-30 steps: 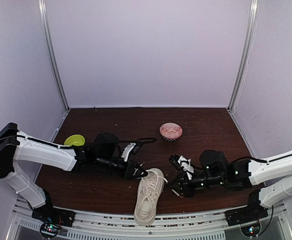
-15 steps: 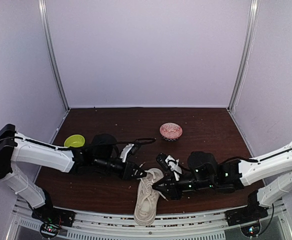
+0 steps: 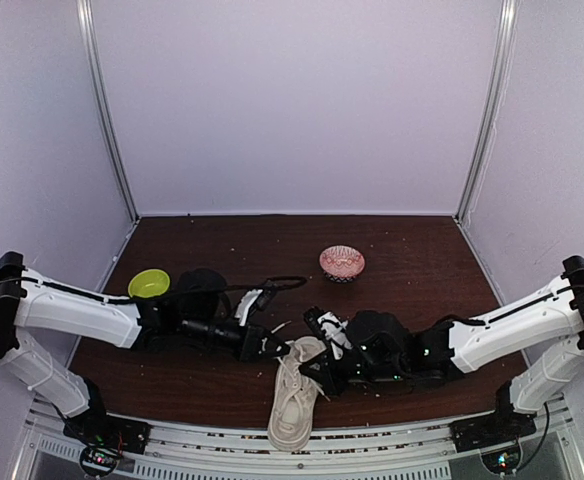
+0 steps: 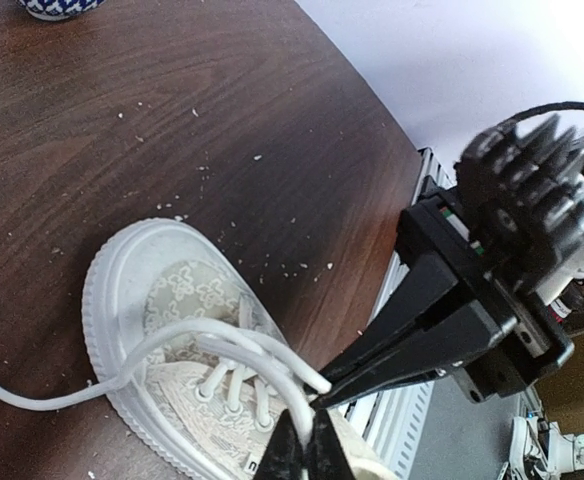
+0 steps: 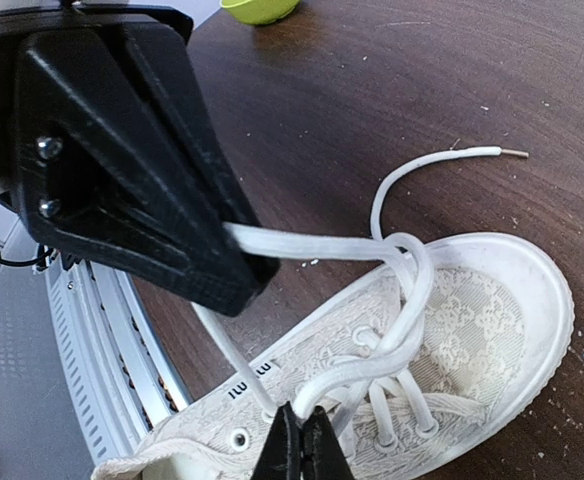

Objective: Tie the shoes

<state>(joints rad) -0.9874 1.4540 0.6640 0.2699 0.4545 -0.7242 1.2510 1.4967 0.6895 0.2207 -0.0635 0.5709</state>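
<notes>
The cream sneaker (image 3: 294,402) lies at the table's near edge, toe pointing away. Both grippers meet over its laced front. My left gripper (image 3: 278,348) is shut on a white lace (image 4: 272,372) just above the eyelets, its tips (image 4: 307,452) pinching the strand. My right gripper (image 3: 315,373) is shut on another lace strand (image 5: 402,330) that loops across the tongue, its tips (image 5: 300,442) closed on it. The two strands cross over the toe end of the lacing. One free lace end with its aglet (image 5: 492,152) trails on the table beyond the toe.
A green bowl (image 3: 149,283) stands at the left behind the left arm. A red patterned bowl (image 3: 342,263) stands at the middle back. Crumbs dot the dark wooden table (image 3: 422,250). The metal rail (image 3: 372,440) runs along the near edge under the heel.
The right arm has swung left until its gripper is over the shoe beside the left one. The shoe's toe has shifted slightly left. The left gripper has barely moved.
</notes>
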